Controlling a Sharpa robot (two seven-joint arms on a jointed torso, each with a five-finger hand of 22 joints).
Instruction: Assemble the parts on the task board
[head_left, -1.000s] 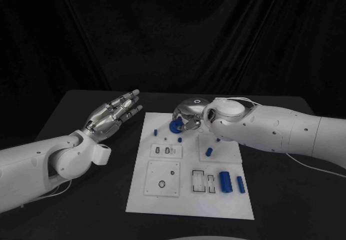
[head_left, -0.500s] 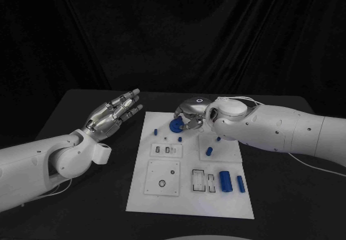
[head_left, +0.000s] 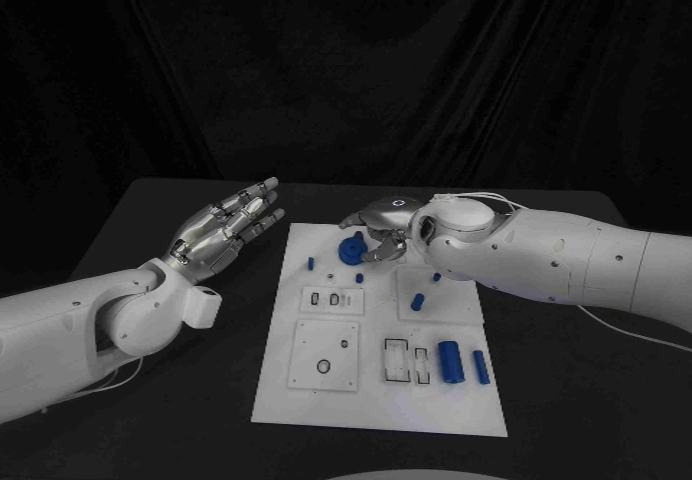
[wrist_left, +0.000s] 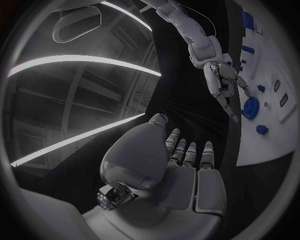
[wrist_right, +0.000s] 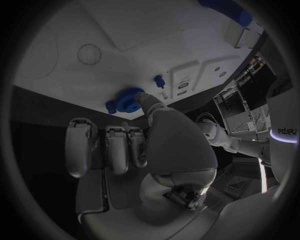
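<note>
Since a second ago, my right hand (head_left: 378, 232) has let the blue wheel (head_left: 351, 248) go, fingers apart, thumb tip touching it; wheel lies flat at the white board's (head_left: 378, 400) far edge, hub up; my left hand (head_left: 228, 228) hovers open, well apart.

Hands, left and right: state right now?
Left hand: open, holding nothing.
Right hand: open, thumb touching the blue round part, not gripping it.

Lab, black drapes (head_left: 433, 90), ceiling strip lights (wrist_left: 75, 62)
</note>
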